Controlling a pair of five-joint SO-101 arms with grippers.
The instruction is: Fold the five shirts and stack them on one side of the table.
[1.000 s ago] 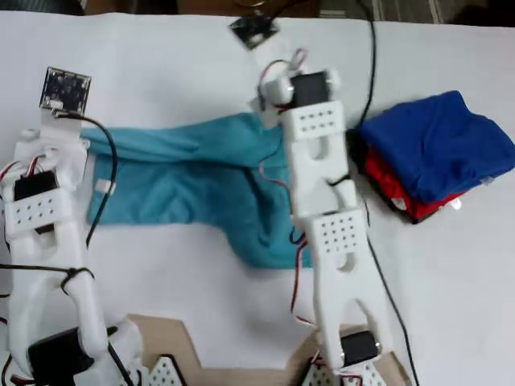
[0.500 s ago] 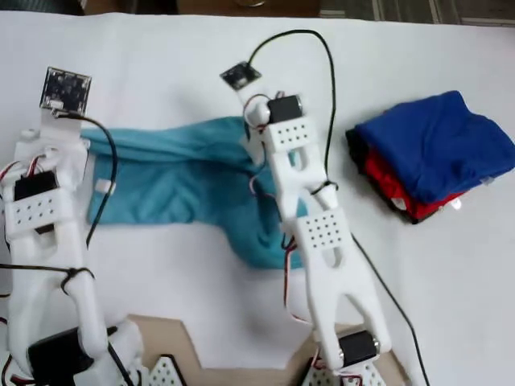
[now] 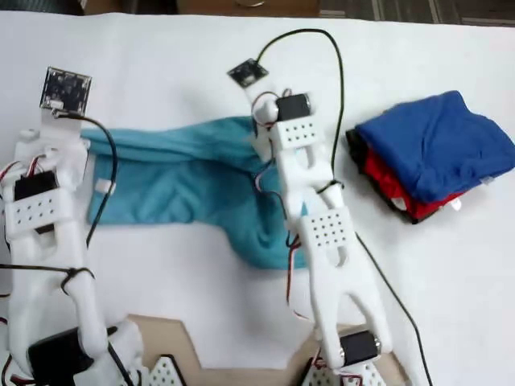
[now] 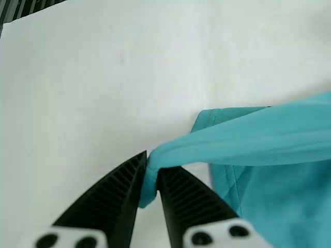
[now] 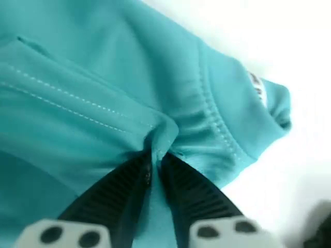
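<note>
So, teal shirt (image 3: pixel 177 177) held taut, I'd guess for a fold.
My left gripper (image 4: pixel 151 168) clamps its corner; my right gripper (image 5: pixel 155 155) pinches fabric near the collar (image 5: pixel 217 124).

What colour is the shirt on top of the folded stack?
The top shirt is dark blue; the high view shows it best.

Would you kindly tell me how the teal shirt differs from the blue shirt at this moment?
The teal shirt lies spread and rumpled mid-table; the blue shirt is folded at the table's side. The teal shirt is clamped in both arms' jaws; the blue shirt is untouched, atop a red shirt. Both are plain, single-colour shirts.
</note>
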